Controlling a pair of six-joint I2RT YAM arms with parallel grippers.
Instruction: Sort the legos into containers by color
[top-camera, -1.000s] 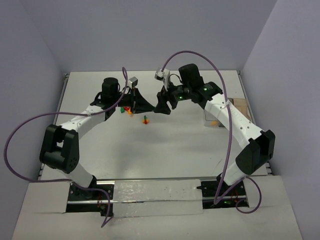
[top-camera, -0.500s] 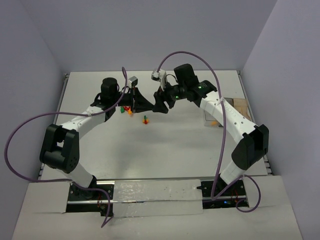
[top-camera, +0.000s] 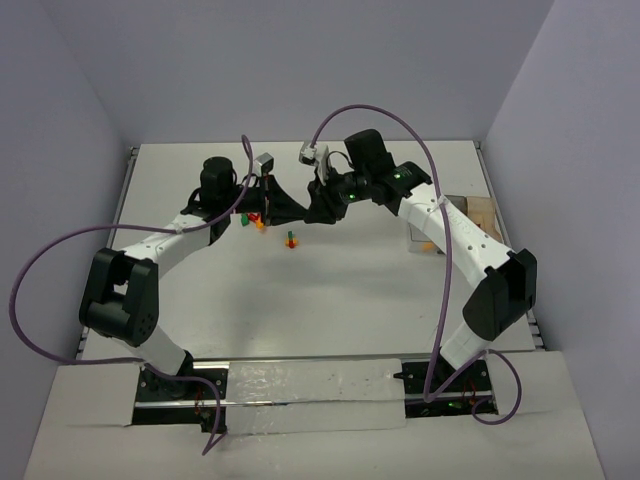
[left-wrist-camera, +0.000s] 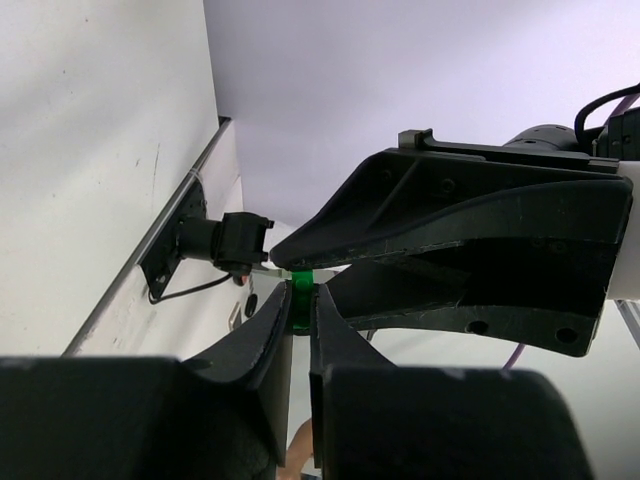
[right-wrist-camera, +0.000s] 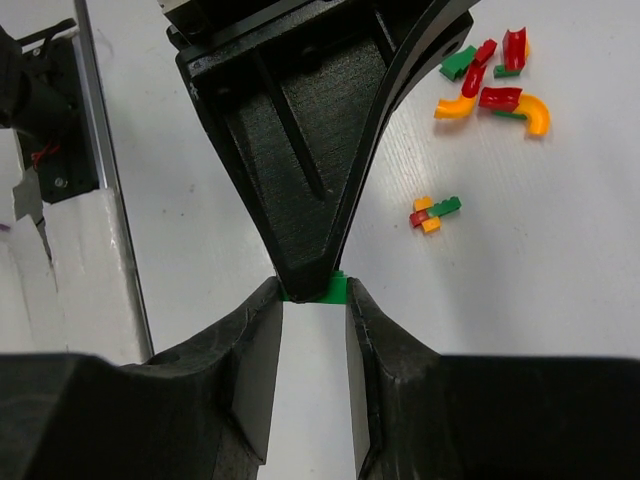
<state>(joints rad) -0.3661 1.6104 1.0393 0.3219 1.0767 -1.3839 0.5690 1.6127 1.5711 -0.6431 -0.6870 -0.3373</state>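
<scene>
My left gripper (top-camera: 297, 212) and right gripper (top-camera: 313, 212) meet tip to tip above the table's far middle. In the left wrist view my left gripper (left-wrist-camera: 300, 302) is shut on a small green lego (left-wrist-camera: 300, 290), with the right gripper's fingers (left-wrist-camera: 400, 215) at it. In the right wrist view my right gripper (right-wrist-camera: 315, 296) has its fingers against both ends of the same green lego (right-wrist-camera: 337, 288). Loose red, green and orange legos (top-camera: 252, 218) lie below the left gripper, a small joined cluster (top-camera: 291, 239) apart. The clear containers (top-camera: 428, 240) are mostly hidden behind my right arm.
The pile of curved and straight legos (right-wrist-camera: 495, 85) and the small cluster (right-wrist-camera: 434, 213) lie on the white table to the right in the right wrist view. A tan base (top-camera: 481, 212) shows at the right table edge. A metal rail (left-wrist-camera: 170, 225) borders the table.
My right arm has closed its gripper at the left gripper's tips. The left arm has held still with the green lego.
</scene>
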